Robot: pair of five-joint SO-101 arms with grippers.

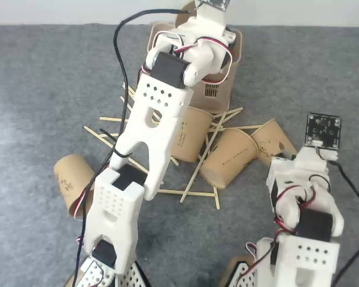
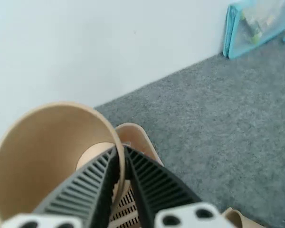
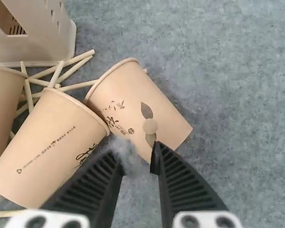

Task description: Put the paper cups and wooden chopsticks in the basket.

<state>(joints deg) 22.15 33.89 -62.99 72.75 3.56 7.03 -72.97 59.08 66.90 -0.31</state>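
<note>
High view: left arm [image 1: 161,116] over basket [image 1: 216,91]

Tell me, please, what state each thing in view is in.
Left gripper: shut on the held cup.
Held cup: raised over the basket, pinched at its rim.
Basket: upright.
Right gripper: open, above a loose cup.
Loose cups: lying on their sides.
Chopsticks: scattered flat among the loose cups.
</note>
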